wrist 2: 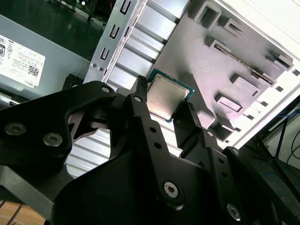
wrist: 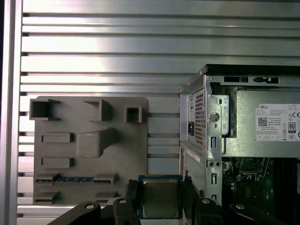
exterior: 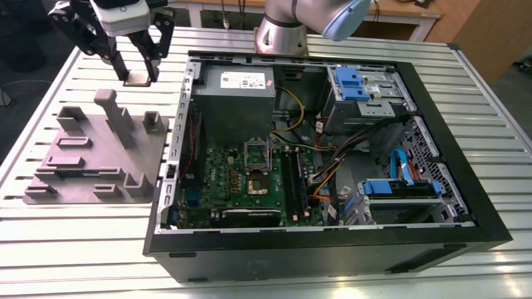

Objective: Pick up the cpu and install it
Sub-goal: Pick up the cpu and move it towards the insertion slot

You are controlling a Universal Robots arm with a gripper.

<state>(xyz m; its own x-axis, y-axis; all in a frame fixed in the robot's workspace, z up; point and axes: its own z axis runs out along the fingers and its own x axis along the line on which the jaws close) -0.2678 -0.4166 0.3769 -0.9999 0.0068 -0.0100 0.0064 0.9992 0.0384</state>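
Silver-topped, the cpu point(wrist 2: 168, 96) sits clamped in our pincer point(wrist 2: 164, 99), above the surface point(exterior: 83, 249) near its far edge in the exterior view, between tray point(exterior: 91, 165) and case point(exterior: 332, 246). We judge pickup done; seating it on the motherboard point(exterior: 237, 171) is left.

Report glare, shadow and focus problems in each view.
Exterior view: even light, table slats bright, computer case interior shadowed. Second wrist view: far table blown out white, the gripper dark and close, the cpu it clamps catching a sheen. First wrist view: glare band across the slats, cpu top dull but sharp.
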